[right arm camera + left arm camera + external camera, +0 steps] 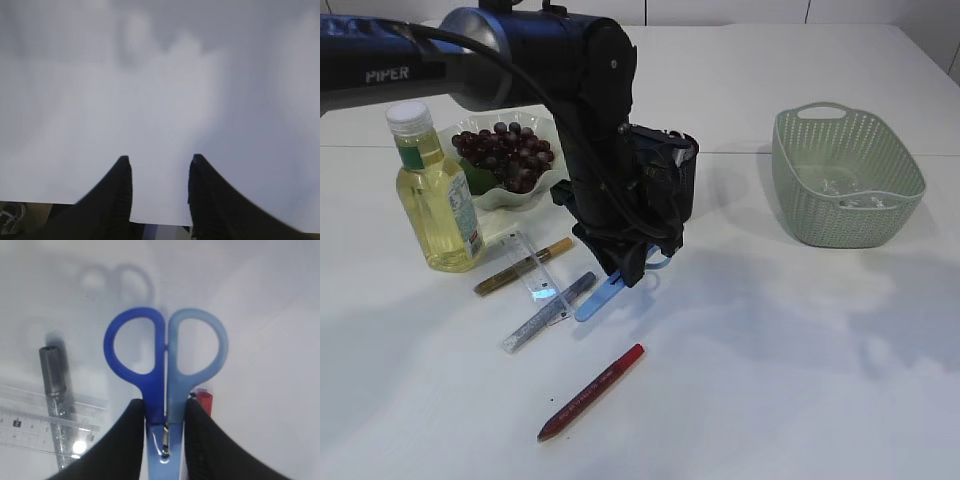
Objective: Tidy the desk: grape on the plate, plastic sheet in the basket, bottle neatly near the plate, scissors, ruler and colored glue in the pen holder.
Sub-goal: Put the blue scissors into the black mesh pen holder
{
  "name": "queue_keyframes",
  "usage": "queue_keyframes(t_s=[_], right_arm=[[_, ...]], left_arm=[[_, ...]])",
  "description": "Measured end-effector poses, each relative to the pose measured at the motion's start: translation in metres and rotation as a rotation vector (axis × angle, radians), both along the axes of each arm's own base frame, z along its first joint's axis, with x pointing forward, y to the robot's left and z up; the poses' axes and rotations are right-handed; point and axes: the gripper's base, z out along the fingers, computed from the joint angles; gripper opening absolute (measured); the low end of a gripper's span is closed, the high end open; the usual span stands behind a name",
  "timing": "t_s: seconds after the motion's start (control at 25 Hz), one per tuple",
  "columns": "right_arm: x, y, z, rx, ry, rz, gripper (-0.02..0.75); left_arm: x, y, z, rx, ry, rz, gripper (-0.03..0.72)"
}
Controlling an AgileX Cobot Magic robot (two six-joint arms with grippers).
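Exterior view: the left gripper point(632, 268) hangs over the middle of the white table point(800, 330), clamped on the blue plastic-handled scissors point(605, 296), which slant down toward the tabletop. The black mesh pen holder point(665, 180) stands directly behind the arm — a short carry, by my reckoning, which is likely why the scissors were gripped by the neck and not the loops. The dark red grapes point(505, 152) already lie on the pale scalloped plate point(520, 195) toward the far left edge, with the yellow-liquid bottle point(435, 195) just beside it. The clear plastic ruler point(535, 270), gold glue pen point(525, 265) and silver glitter glue pen point(548, 312) lie crossed together left of the gripper; the red glue pen point(592, 391) lies apart, nearer the front edge. The green woven basket point(845, 175) sits toward the far right edge; something clear seems to lie inside, though I cannot be sure.

Left wrist view: the fingers point(125, 440) pinch the scissors just below the two loops, the blue-covered blades sticking out past them.

Right wrist view: the right gripper point(159, 172) stands partly open over bare table — holding nothing.
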Motion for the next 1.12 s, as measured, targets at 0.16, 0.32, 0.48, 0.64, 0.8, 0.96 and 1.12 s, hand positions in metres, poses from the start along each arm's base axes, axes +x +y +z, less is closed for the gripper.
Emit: queue_keyframes(t_s=[0.16, 0.32, 0.48, 0.64, 0.8, 0.96, 1.12], right_arm=[[0.0, 0.0, 0.0, 0.0, 0.0, 0.0, 0.321], [0.0, 0.0, 0.0, -0.002, 0.0, 0.001, 0.333], [0.0, 0.0, 0.0, -0.003, 0.001, 0.001, 0.319], [0.0, -0.001, 0.0, -0.008, 0.001, 0.003, 0.317], [0.0, -0.001, 0.0, -0.01, 0.002, 0.004, 0.316], [0.0, -0.001, 0.0, -0.01, 0.002, 0.004, 0.314], [0.0, -0.001, 0.0, -0.01, 0.002, 0.004, 0.314]], left_arm=[[-0.004, 0.003, 0.013, -0.041, -0.056, 0.006, 0.184], [-0.01, 0.008, 0.026, -0.087, -0.12, 0.014, 0.184], [-0.015, 0.013, 0.027, -0.128, -0.179, 0.024, 0.184], [-0.018, 0.016, 0.026, -0.191, -0.269, 0.038, 0.184], [-0.02, 0.019, 0.018, -0.246, -0.352, 0.052, 0.184], [-0.017, 0.019, 0.012, -0.284, -0.419, 0.056, 0.184], [-0.011, 0.016, 0.017, -0.33, -0.505, 0.052, 0.184]])
